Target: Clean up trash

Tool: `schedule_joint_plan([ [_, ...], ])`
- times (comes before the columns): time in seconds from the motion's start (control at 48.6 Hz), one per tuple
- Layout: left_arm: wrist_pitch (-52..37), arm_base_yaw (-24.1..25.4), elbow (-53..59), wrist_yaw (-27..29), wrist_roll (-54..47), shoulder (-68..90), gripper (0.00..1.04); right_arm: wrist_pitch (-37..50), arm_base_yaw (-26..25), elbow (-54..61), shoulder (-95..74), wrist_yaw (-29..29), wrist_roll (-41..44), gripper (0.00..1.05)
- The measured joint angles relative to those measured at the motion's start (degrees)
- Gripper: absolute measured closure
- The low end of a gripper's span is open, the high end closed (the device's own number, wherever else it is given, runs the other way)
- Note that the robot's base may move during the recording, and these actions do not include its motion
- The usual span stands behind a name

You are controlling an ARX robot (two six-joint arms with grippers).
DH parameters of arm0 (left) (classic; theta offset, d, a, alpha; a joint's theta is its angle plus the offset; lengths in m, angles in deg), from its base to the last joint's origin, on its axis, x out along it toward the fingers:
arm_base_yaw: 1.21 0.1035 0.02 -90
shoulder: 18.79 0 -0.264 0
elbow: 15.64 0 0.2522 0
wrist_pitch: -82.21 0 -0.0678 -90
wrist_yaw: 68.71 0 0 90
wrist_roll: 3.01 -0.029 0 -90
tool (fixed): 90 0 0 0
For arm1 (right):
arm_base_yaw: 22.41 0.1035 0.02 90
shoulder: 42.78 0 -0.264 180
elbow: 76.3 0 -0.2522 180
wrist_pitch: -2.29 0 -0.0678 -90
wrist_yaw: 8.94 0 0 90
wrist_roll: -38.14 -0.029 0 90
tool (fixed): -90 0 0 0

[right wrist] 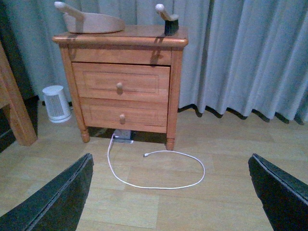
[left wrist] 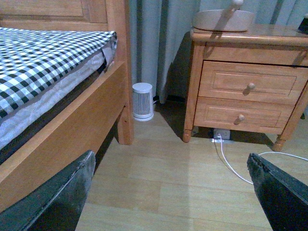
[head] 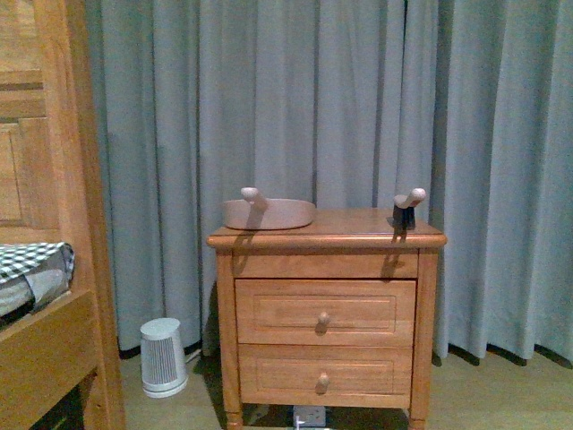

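Note:
The trash shows in none of the views. A pale pink dustpan (head: 269, 212) lies on top of the wooden nightstand (head: 327, 305), and a small brush (head: 407, 208) with a pink handle stands at the top's right end. My left gripper (left wrist: 175, 192) hangs open over bare wooden floor between the bed and the nightstand, holding nothing. Over the floor in front of the nightstand, my right gripper (right wrist: 173, 192) is open as well, its fingers wide apart. Neither arm appears in the front view.
A wooden bed (left wrist: 62, 125) with a checkered sheet stands on the left. A small white ribbed canister (head: 163, 356) sits between bed and nightstand. A white cable (right wrist: 159, 171) loops across the floor from a plug under the nightstand. Grey curtains (head: 313, 98) hang behind.

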Motion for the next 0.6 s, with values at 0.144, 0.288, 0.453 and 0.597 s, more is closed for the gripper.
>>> schedule_joint_plan([
  [0.144, 0.00, 0.00, 0.00, 0.00, 0.00, 0.00, 0.08, 0.00, 0.00, 0.00, 0.00, 0.02, 0.00, 0.07],
  [0.288, 0.00, 0.00, -0.02, 0.00, 0.00, 0.00, 0.08, 0.00, 0.00, 0.00, 0.00, 0.00, 0.00, 0.07],
  [0.453, 0.00, 0.00, -0.02, 0.00, 0.00, 0.00, 0.08, 0.00, 0.00, 0.00, 0.00, 0.02, 0.00, 0.07],
  [0.597, 0.00, 0.00, 0.00, 0.00, 0.00, 0.00, 0.08, 0.00, 0.00, 0.00, 0.00, 0.02, 0.00, 0.07],
])
